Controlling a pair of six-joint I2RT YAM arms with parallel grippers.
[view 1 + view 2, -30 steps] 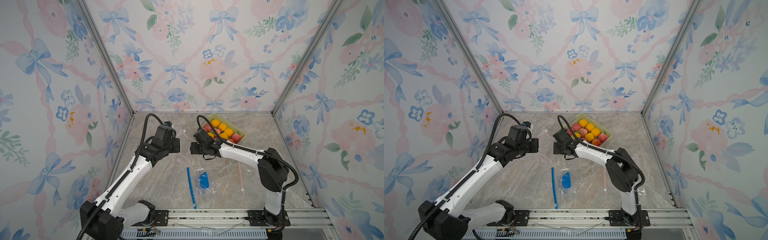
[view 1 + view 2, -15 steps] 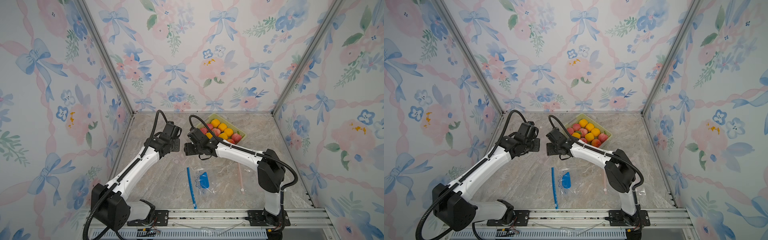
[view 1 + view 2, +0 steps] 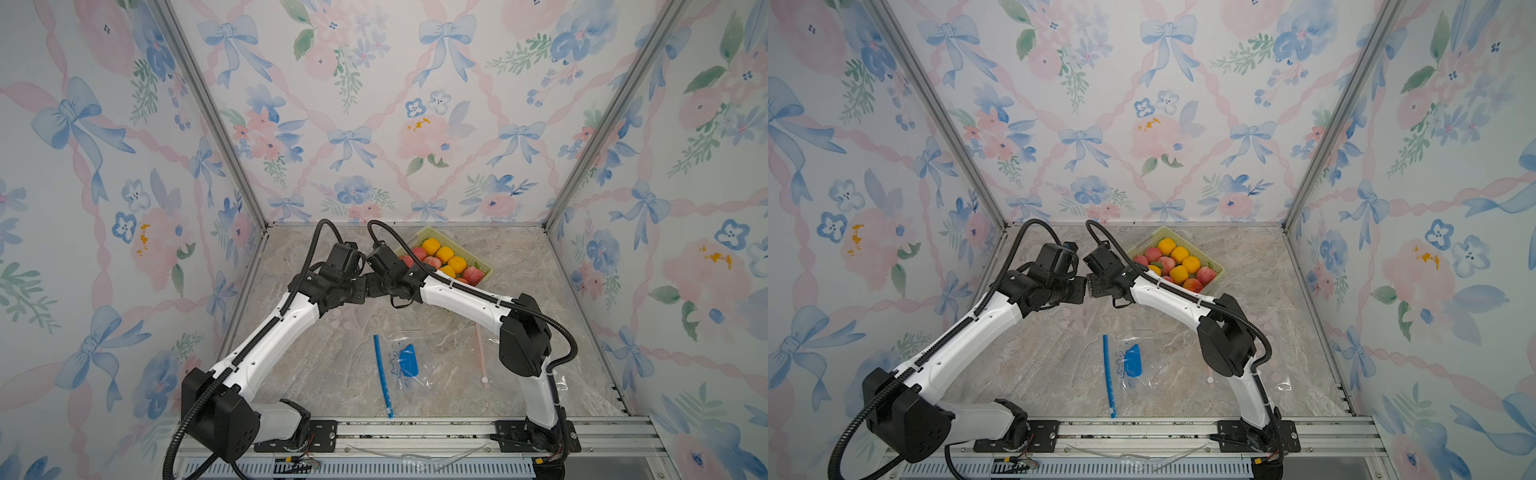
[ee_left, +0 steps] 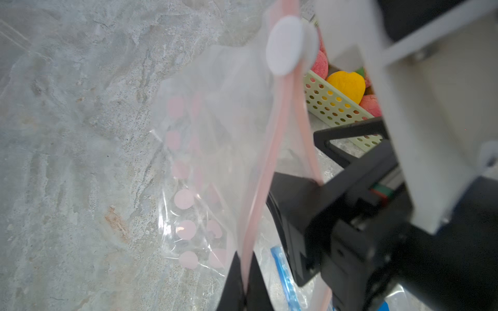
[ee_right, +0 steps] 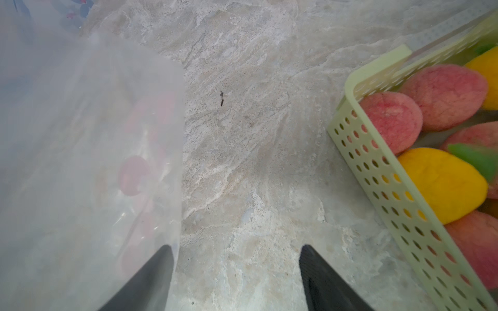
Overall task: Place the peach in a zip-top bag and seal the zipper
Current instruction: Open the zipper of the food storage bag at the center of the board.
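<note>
A clear zip-top bag (image 4: 210,150) with pink dots hangs from my left gripper (image 4: 246,258), which is shut on its pink zipper strip (image 4: 269,161). The strip's white slider (image 4: 283,45) sits at the far end. The zipper's second lip runs apart from the first toward my right arm. My right gripper (image 5: 237,250) is open over bare table; one finger (image 5: 151,272) shows through the bag's film (image 5: 89,150). Peaches (image 5: 390,121) lie in the pale green basket (image 5: 377,161) beside it. In both top views the two grippers (image 3: 353,291) (image 3: 374,286) nearly touch.
The basket (image 3: 484,266) also holds orange fruit (image 3: 444,253) and stands at the back of the marble table. A second bag with a blue zipper (image 3: 381,374) lies flat near the front. A third bag's pink strip (image 3: 482,353) lies by the right arm's base.
The two wrists have drawn together: the left one moved right and back with the bag, the right one moved left toward it.
</note>
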